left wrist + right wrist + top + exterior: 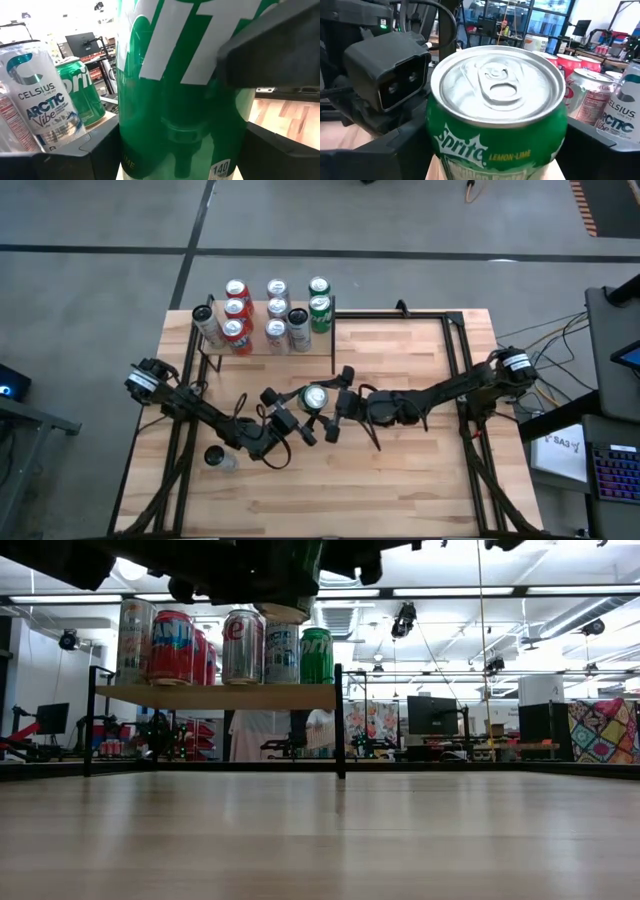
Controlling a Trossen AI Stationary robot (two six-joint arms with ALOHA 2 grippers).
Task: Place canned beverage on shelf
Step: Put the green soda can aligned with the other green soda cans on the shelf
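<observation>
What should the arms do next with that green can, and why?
Probably one gripper should let go. Both the left gripper and right gripper flank the green can, held above the table in front of the shelf, so one arm alone can carry it there.

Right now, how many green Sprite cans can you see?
3. One Sprite can is mid-table, upright between the left gripper and right gripper. The other two green cans stand along the shelf right side. Others may hide behind neighbouring cans.

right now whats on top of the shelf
About ten upright cans stand on the shelf: red ones, silver ones, two green Sprite cans and a Celsius can. Rear labels are hidden.
</observation>
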